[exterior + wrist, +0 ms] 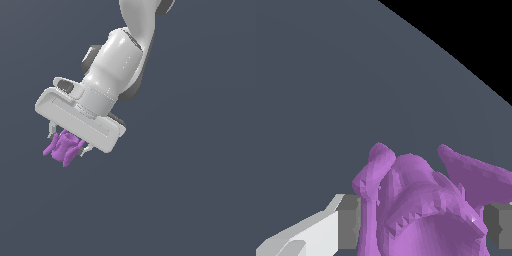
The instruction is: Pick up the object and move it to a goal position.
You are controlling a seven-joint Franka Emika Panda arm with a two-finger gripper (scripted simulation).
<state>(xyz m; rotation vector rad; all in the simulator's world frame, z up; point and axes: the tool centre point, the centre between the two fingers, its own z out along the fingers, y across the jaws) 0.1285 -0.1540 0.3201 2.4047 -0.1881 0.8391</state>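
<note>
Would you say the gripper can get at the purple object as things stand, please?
Yes, most likely: the purple object already sits between the gripper fingers, with grey pads on either side in the wrist view. Nothing else lies in the way.

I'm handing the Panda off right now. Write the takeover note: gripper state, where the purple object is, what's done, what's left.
Gripper: shut on the purple object; the wrist view shows a grey finger pad against each side of it.
Object: between the fingers under the white hand, prongs sticking out below and to the sides. Whether it is clear of the grey floor cannot be told from these views.
Done: the grasp appears made.
Left: carry it to the goal position. No goal marker shows in either view, so confirm the target before moving.
</note>
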